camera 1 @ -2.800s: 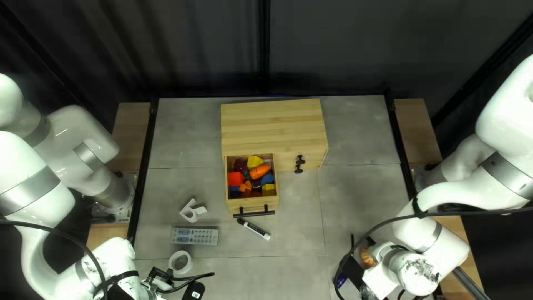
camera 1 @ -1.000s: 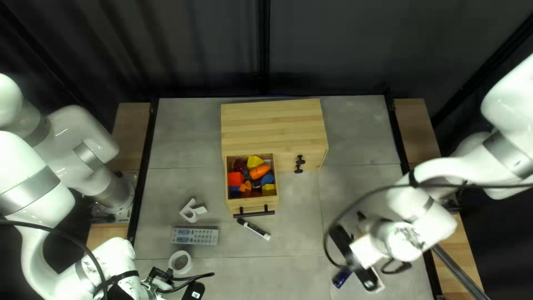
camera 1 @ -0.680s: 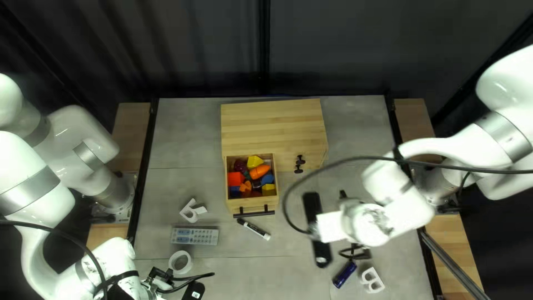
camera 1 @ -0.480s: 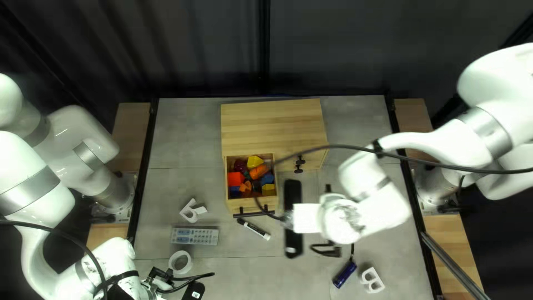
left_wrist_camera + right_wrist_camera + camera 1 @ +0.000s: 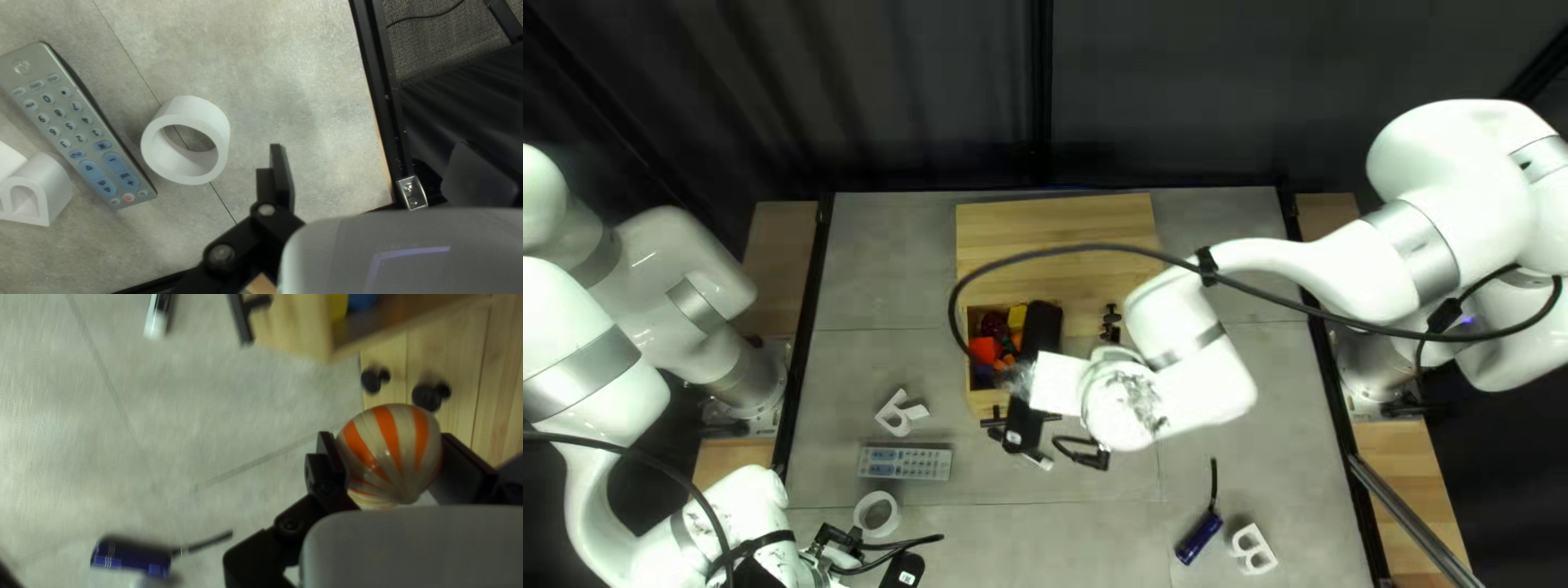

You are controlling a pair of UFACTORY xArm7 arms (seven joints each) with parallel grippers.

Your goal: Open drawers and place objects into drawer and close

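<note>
Right wrist view: the right gripper is clamped on the orange-and-cream striped ball, a finger against each side. Top left view: this gripper's black body overlaps the open drawer, which holds coloured blocks; the ball is hidden from this camera. Left wrist view: the left gripper has its fingers apart, near a white ring and remote.

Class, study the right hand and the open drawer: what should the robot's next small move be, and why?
Probably ease the striped object over the open drawer before releasing it: the right hand is shut on it, and in the right wrist view the drawer's opening appears beyond the object, not beneath it.
</note>
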